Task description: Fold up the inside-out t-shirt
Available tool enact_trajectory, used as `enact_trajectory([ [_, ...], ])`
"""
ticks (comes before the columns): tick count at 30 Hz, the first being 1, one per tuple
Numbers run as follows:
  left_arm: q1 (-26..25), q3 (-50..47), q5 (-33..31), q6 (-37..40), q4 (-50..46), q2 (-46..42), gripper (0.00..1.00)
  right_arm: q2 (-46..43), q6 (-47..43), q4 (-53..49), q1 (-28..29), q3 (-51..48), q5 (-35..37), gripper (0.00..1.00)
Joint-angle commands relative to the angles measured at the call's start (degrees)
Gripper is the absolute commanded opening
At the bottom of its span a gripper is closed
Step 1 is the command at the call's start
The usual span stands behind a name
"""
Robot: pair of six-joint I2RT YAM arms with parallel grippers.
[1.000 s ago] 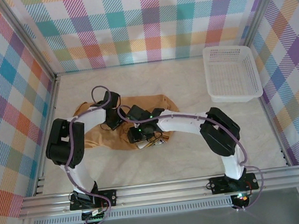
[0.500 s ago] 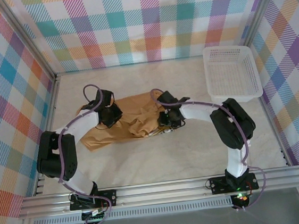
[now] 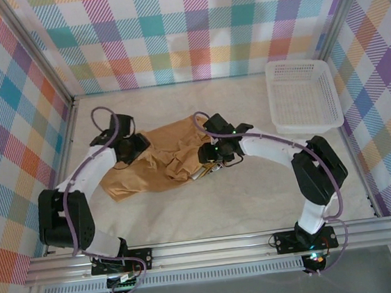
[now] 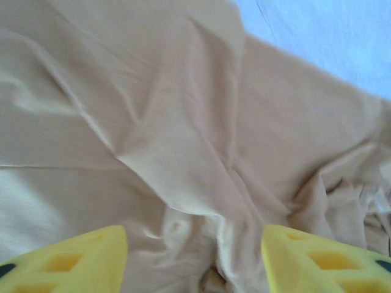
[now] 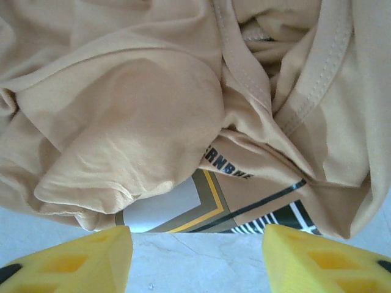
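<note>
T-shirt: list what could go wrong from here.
1. The t-shirt lies bunched in overlapping folds. The open left gripper above them could pinch several layers rather than one edge.
2. The open right gripper hangs where the print meets bare table. Closing there might miss the cloth or scrape the table.

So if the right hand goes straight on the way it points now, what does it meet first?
Probably the inside-out t-shirt: between the open fingers of the right hand, its bunched edge with the print lies directly ahead, though depth is unclear.
</note>
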Motion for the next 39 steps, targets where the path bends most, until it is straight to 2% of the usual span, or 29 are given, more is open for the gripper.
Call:
enact_trajectory([
  [1,6.7,-0.1,-0.5,2.8,-4.7,-2.8,0.62,3.4,-3.3,1.6,-1.2,4.2,-6.0,0.62],
  [6,18.2,-3.2,2.6,2.6,-3.8,-2.1,0.68,10.4,-3.4,0.4,-2.4,10.3,-9.3,0.64],
  [9,23.5,-3.9,5.7,2.4,-1.6,0.7,0.73,12.1,-3.7,-1.2,-2.9,11.7,-9.6,0.65],
  [12,27.7,-2.3,8.7,2.9,-0.4,5.3,0.74,12.7,-3.7,-1.6,-3.5,11.1,-10.4,0.68],
  [16,29.5,0.0,9.2,3.5,-1.8,9.1,0.74,14.0,-3.0,-0.2,-3.9,10.3,-13.1,0.69],
  [20,30.1,-2.3,8.3,3.5,-2.6,8.4,0.74,16.3,-1.1,1.8,-3.9,10.8,-16.0,0.68],
  [24,31.3,-5.2,6.0,3.6,-3.1,7.4,0.74,18.2,-0.2,2.7,-3.9,12.0,-17.9,0.6],
  [28,32.5,-7.5,6.9,3.2,-1.3,8.3,0.74,18.8,0.3,3.5,-3.9,12.5,-19.8,0.52],
  [34,32.6,-8.6,8.3,2.5,1.8,12.4,0.67,18.6,0.7,4.5,-3.9,12.2,-20.6,0.38],
  [37,32.6,-8.5,9.0,2.4,3.1,14.4,0.54,18.4,0.7,4.3,-3.9,12.3,-20.7,0.22],
  [39,32.6,-8.2,9.1,1.9,3.8,14.9,0.36,17.9,0.4,3.9,-3.9,12.4,-20.7,0.1],
])
